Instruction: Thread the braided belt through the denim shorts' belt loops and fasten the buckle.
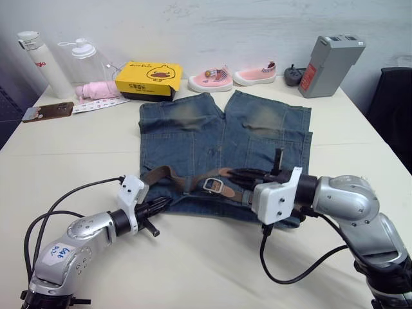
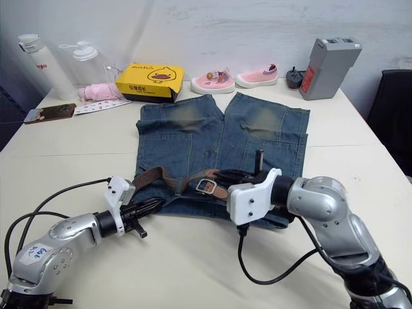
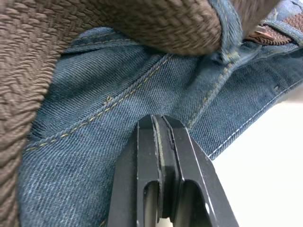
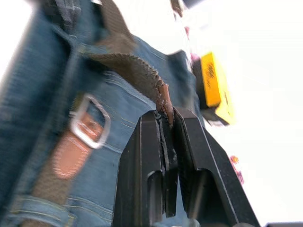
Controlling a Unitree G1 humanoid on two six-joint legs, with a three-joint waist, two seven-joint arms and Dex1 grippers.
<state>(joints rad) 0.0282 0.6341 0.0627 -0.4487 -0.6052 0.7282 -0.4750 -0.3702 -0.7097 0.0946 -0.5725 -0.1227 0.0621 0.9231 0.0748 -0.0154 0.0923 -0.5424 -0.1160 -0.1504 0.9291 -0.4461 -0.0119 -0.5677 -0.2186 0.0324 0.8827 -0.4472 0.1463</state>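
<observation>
Blue denim: the shorts (image 1: 222, 138) lie flat on the white table (image 1: 193, 264), waistband toward us and legs pointing toward the far edge. The belt (image 1: 168, 174) runs along the waistband; its brown braid rises in a small hump at the left side and passes under a loop (image 1: 187, 185) before reaching the buckle (image 1: 213, 185), which rests on the denim near the middle of the waistband.

Our left arm lies low over the table, forearm angled in from the left, with the left gripper (image 1: 162, 205) at the left corner of the waistband. In the left wrist view its fingers (image 3: 176, 161) are pressed together with nothing between them, tips just over the denim below the braid.

Our right arm reaches in from the right, elbow bent, wrist turned so the right gripper (image 1: 239, 175) points left along the waistband. In the right wrist view its fingers (image 4: 189, 142) pinch the belt's leather-tipped end (image 4: 165, 101), just beside the buckle.

Along the far edge we see a yellow box (image 1: 149, 80), two pink shoes (image 1: 232, 77), a grey battery pack (image 1: 329, 64), two bottles (image 1: 64, 61) and a phone (image 1: 47, 111).
</observation>
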